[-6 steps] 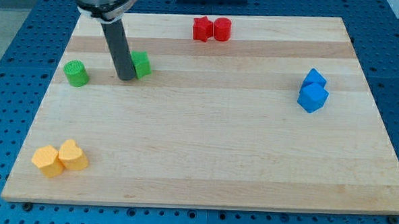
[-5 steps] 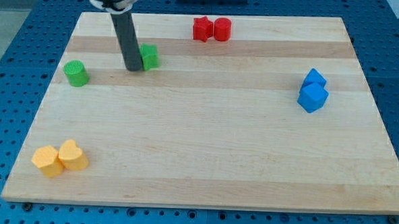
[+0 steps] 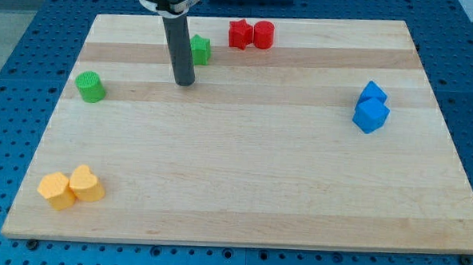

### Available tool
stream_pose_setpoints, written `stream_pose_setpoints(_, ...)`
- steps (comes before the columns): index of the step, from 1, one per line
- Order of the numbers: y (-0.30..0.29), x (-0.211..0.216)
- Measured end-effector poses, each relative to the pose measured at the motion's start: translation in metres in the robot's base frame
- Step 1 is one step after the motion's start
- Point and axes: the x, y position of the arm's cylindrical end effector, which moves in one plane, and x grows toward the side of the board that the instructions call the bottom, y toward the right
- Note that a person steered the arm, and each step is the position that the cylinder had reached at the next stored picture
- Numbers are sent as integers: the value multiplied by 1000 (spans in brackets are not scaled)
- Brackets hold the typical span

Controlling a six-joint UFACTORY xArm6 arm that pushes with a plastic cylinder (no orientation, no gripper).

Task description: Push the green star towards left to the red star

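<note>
There is only one camera view, so everything here comes from it. My tip (image 3: 184, 83) sits in the upper left part of the frame, on the wooden board (image 3: 243, 173). I have no pincer at all, only a straight dark rod, so there is nothing to open or close and nothing is being gripped. The green star (image 3: 199, 49) is near the top of the frame, just beside the rod, up and a little to the right of my tip. The rod covers the star's left edge, so I cannot tell if they touch. The red star (image 3: 240, 33) is also at the top of the frame, up and to the right of the green star, with a small gap between them. A red cylinder (image 3: 263, 34) sits touching the red star on its right side. So the green star lies between my tip and the red star, and I think a push up and to the right would bring it next to the red star's left side. A green cylinder (image 3: 90, 87) is far off at the left and should not get in the way.
</note>
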Motion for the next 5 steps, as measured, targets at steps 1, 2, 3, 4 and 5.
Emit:
stream_pose_setpoints(1,0,-11)
stream_pose_setpoints(2,0,-28)
stream_pose_setpoints(3,0,-45)
stream_pose_setpoints(4,1,-57)
stream_pose_setpoints(5,1,-58)
